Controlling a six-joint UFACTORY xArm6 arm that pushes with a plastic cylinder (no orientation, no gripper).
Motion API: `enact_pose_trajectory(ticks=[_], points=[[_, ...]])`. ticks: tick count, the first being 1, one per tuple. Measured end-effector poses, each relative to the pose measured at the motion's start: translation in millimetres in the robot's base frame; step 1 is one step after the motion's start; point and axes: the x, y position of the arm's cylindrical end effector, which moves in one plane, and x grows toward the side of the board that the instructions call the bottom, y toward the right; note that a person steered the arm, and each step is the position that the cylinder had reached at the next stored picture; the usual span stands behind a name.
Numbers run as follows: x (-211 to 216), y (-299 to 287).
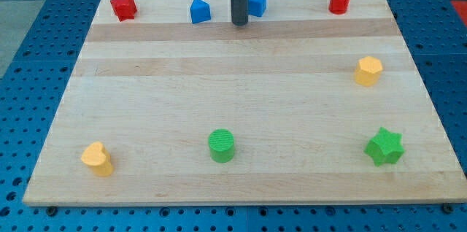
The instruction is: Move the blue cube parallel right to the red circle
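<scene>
Eight blocks sit on our wooden table (pixel 241 115), and our rod carries no claw, so there is nothing at its end to stand apart or together. My tip (pixel 239 24) rests near the view's top edge, just left of the blue cube (pixel 257 3) and touching or almost touching it; we cannot tell which. The rod covers the cube's left side. A second blue block (pixel 200 10), with a pointed top, lies just beyond the tip toward the view's left. The red circle (pixel 339 1) stands well apart to the right of the cube in the same top row, and a red block (pixel 124 6) of irregular shape sits at the top left corner. Along the view's right we see a yellow block (pixel 368 71) and a green star (pixel 384 147). A green cylinder (pixel 222 146) and a yellow heart (pixel 98 158) lie near the bottom.
</scene>
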Motion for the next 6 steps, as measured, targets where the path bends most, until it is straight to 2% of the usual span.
enact_pose_trajectory(ticks=[2, 3, 5, 6], points=[[-66, -6], [-81, -14], [-79, 44], [-74, 38]])
